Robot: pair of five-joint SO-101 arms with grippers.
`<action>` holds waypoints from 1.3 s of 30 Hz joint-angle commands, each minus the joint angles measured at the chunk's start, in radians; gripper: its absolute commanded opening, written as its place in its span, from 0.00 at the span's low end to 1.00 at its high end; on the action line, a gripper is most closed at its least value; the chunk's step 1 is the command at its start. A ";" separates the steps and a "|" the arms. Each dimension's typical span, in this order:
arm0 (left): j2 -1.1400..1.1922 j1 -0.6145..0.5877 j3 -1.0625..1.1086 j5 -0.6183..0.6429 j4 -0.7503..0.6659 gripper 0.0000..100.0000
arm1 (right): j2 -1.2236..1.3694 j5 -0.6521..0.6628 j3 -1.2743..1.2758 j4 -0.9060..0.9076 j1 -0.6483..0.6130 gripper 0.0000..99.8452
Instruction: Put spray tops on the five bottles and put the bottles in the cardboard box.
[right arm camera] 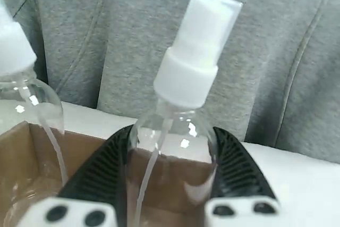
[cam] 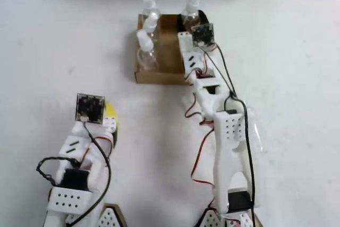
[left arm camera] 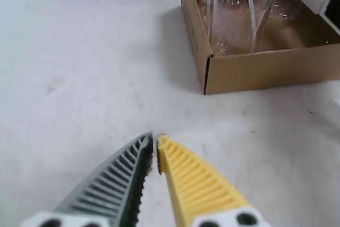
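Now boxing a capped bottle [right arm camera: 170, 158], gripped between my right jaws.
My right jaws are parted just to the bottle's width and clamp its clear body on both sides, the spray top [right arm camera: 194, 51] rising above their tips. The cardboard box [cam: 159, 76] lies beneath them, with three capped bottles [cam: 145, 51] standing off to one side. Next, I judge, comes lowering it upright to the box floor, then opening without knocking the neighbours. My left jaws are closed on nothing, tips touching above bare worktop [left arm camera: 79, 78], the box well ahead of them.
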 commanded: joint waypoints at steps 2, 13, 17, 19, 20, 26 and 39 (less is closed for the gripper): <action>-0.015 -0.010 -0.003 -0.011 -0.034 0.02 | -0.022 -0.006 -0.040 -0.019 0.002 0.01; -0.015 -0.010 -0.003 -0.011 -0.035 0.02 | -0.033 -0.006 0.064 -0.027 0.008 0.01; -0.015 -0.010 -0.003 -0.011 -0.035 0.02 | -0.033 -0.003 0.094 -0.050 0.015 0.01; -0.015 -0.010 -0.003 -0.011 -0.035 0.02 | -0.035 -0.002 0.115 -0.070 0.018 0.01; -0.015 -0.010 -0.003 -0.011 -0.035 0.02 | -0.035 -0.002 0.123 -0.071 0.016 0.01; -0.015 -0.010 -0.003 -0.011 -0.035 0.02 | -0.035 -0.002 0.127 -0.067 0.015 0.01; -0.015 -0.010 -0.003 -0.011 -0.035 0.02 | -0.051 -0.006 0.126 0.007 0.008 0.14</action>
